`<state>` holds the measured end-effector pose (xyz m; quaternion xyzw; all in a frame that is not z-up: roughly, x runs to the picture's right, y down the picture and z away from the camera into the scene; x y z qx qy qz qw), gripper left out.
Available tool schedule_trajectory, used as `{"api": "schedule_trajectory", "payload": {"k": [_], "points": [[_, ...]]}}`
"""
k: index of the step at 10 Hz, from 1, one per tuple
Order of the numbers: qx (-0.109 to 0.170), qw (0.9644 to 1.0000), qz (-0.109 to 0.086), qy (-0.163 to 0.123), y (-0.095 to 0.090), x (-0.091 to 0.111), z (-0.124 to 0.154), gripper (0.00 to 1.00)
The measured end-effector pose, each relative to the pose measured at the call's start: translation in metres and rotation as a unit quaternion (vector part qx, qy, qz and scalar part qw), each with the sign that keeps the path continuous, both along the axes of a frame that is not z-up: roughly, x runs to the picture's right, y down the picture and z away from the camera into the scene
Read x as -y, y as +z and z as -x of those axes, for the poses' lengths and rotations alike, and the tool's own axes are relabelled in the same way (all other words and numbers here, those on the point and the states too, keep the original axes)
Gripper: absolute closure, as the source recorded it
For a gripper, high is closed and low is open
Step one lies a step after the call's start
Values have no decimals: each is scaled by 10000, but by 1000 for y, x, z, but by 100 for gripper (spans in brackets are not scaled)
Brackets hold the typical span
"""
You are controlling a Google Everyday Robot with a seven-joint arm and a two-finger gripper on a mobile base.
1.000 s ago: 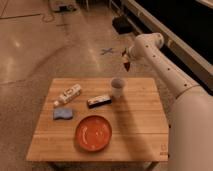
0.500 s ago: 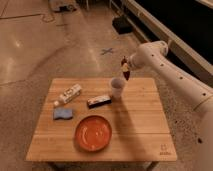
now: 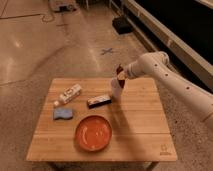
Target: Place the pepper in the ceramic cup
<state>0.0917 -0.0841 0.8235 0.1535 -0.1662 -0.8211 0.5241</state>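
Note:
The ceramic cup (image 3: 115, 90) is a small pale cup standing upright at the back middle of the wooden table (image 3: 140, 125). My gripper (image 3: 120, 76) hangs directly above the cup's mouth, at the end of the white arm (image 3: 160, 70) that reaches in from the right. It is shut on the pepper (image 3: 119, 69), a slim dark red chili that shows at the gripper, just over the cup. The pepper's lower end shows below the gripper and hides part of the cup's rim.
A round orange-red plate (image 3: 93, 132) lies at the front middle. A dark bar-shaped packet (image 3: 99, 101) lies left of the cup. A white tube (image 3: 68, 93) and a blue sponge (image 3: 63, 114) lie on the left. Concrete floor surrounds the table.
The gripper with the pepper has moved left and down, from beside the table's back right to right above the cup. The things on the table have not moved.

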Motion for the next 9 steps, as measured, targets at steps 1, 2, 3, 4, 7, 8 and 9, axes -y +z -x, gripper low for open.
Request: {"api": "schedule_trajectory", "payload": {"k": [1,2,3,4,7,8,9], "points": [[73,10000,-44,-25,8,5,4,99],[144,9998,-76,-61,19,11,10,99],[226,9996,-111,-121,28,16,18,98],[262,9995,-109,-151,32,17,19,94],[281,9992,-75,-265,41,9,18,62],[266,9992,-57,-288,42,6,15,52],[247,9993,-47,-294,43,4,10,42]]}}
